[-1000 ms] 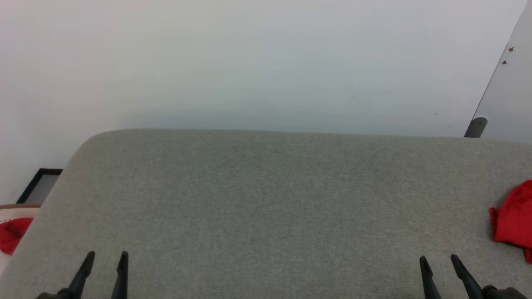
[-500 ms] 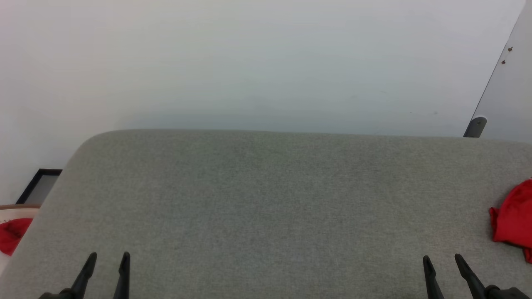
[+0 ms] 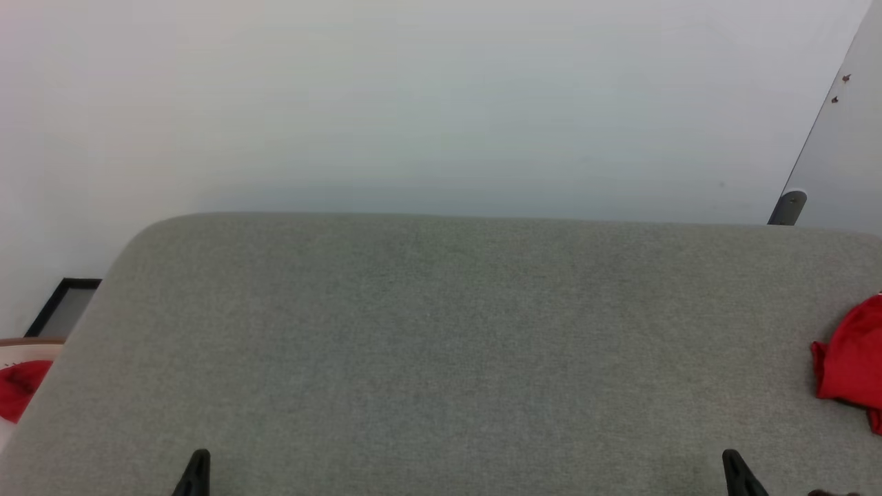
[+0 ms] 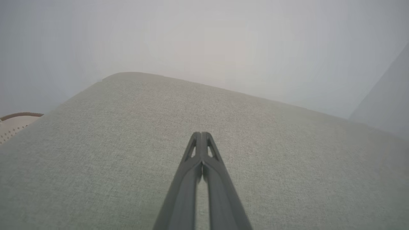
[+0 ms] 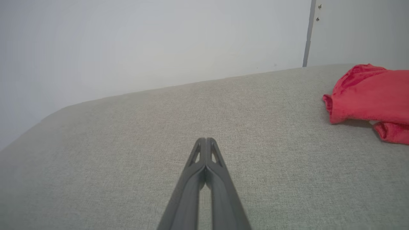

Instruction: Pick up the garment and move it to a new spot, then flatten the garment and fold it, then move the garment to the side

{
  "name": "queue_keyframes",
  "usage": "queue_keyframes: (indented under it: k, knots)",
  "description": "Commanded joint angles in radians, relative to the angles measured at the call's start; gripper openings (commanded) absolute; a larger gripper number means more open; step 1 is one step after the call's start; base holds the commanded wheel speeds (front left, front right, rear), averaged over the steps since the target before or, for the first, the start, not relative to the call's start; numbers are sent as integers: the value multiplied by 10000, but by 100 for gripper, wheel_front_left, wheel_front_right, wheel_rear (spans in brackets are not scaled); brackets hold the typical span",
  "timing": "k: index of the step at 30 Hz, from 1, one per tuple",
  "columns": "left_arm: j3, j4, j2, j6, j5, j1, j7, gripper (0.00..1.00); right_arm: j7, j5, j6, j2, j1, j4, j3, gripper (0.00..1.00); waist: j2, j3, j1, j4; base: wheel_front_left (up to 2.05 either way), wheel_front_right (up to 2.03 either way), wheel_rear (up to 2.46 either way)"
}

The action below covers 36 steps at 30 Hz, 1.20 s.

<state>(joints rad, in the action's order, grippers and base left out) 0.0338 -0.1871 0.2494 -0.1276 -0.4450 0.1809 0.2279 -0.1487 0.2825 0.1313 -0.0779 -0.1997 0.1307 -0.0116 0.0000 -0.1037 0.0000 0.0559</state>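
Your left gripper (image 4: 201, 135) and right gripper (image 5: 206, 140) sit pinched shut and empty, low over the grey cushion (image 3: 441, 331) — apparently parked clear of the working area — while the garment (image 5: 367, 92) lies bunched at the cushion's right edge, well apart from both.

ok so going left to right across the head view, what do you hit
small red cloth → left end effector → right end effector → grey post → garment

Left claw (image 4: 201, 136), right claw (image 5: 206, 141): slim, dark-grey; triangular slots near tips
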Motion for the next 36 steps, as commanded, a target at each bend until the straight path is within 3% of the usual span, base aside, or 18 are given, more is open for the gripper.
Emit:
queue_keyframes:
  k: [1, 36]
  knots:
    - [91, 114, 47, -3, -348, -322, -70, 0, 56, 406, -1, 0, 313, -112, -73, 0, -1, 11, 0, -6, 0, 0, 0]
    - [399, -166, -808, -19, -5159, -1449, -1485, 0, 1146, 5878, -3, 113, 1526, 397, -480, 0, -1, 326, 0, -171, 0, 0, 0]
